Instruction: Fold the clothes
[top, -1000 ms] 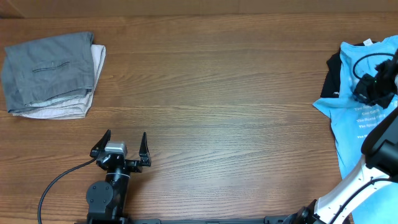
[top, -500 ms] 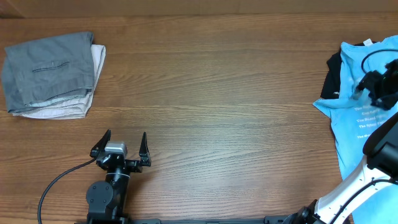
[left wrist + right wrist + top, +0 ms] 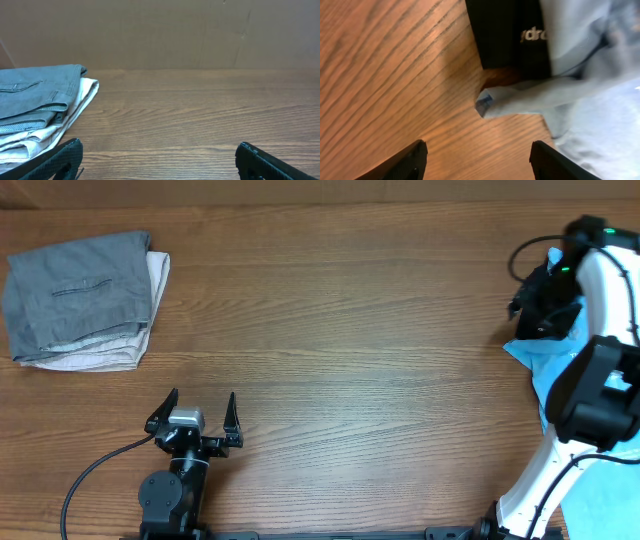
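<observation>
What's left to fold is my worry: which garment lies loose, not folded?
The light blue T-shirt at the right edge, rumpled and spread; the grey garment and the cream garment at left are stacked, neatly folded.

The right gripper [image 3: 528, 302], which a moment ago is pinched shut over the printed middle of the light blue cotton T-shirt [image 3: 521, 352], now has its jaws apart with nothing between them. It has swung away to the shirt's left edge, beside the folded black garment [image 3: 505, 30]. Its white arm [image 3: 610, 280] now arches over the shirt, hiding most of the white lettering.
</observation>
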Controlling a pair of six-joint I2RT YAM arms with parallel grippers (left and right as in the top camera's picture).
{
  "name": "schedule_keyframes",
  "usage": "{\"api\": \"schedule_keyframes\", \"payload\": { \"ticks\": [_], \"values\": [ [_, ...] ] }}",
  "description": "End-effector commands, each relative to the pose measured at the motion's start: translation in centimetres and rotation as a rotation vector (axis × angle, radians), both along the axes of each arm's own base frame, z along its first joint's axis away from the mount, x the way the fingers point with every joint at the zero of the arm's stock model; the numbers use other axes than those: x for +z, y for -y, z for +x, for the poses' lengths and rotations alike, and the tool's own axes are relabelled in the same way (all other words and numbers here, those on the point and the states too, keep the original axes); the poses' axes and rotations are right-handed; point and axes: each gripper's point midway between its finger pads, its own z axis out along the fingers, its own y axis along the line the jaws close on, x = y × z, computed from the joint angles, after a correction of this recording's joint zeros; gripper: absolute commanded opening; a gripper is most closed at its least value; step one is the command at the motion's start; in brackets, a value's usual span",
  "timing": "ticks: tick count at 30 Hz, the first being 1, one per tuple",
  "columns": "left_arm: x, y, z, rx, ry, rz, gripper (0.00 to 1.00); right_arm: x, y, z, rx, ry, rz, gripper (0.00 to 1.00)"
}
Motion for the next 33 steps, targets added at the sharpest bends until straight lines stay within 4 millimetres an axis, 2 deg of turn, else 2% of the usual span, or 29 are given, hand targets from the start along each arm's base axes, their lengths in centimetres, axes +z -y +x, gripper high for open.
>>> {"api": "schedule_keyframes", "payload": {
  "ticks": [1,7,13,17,21,29,33],
  "values": [
    [0.1,0.1,0.0,-0.008,0.009,0.018,1.00,-0.8,0.9,-0.8,-0.124,-0.021,-0.098,0.70],
    [0.1,0.1,0.0,-0.008,0.009,0.018,1.00,-3.9,0.9,-0.7,-0.210,0.000,-0.108,0.70],
    [0.1,0.1,0.0,-0.008,0.009,0.018,1.00,-5.8,1.1,0.0,-0.212,0.049,-0.116,0.69],
    [0.1,0.1,0.0,-0.008,0.009,0.018,1.00,-5.8,1.3,0.3,-0.213,0.064,-0.125,0.67],
    [0.1,0.1,0.0,-0.008,0.009,0.018,1.00,-5.7,1.4,-0.4,-0.213,0.034,-0.131,0.69],
    [0.1,0.1,0.0,-0.008,0.009,0.018,1.00,-3.1,1.3,-1.1,-0.203,-0.014,-0.117,0.76],
    [0.1,0.1,0.0,-0.008,0.009,0.018,1.00,-3.5,1.3,-1.1,-0.204,-0.011,-0.117,0.76]
  ]
}}
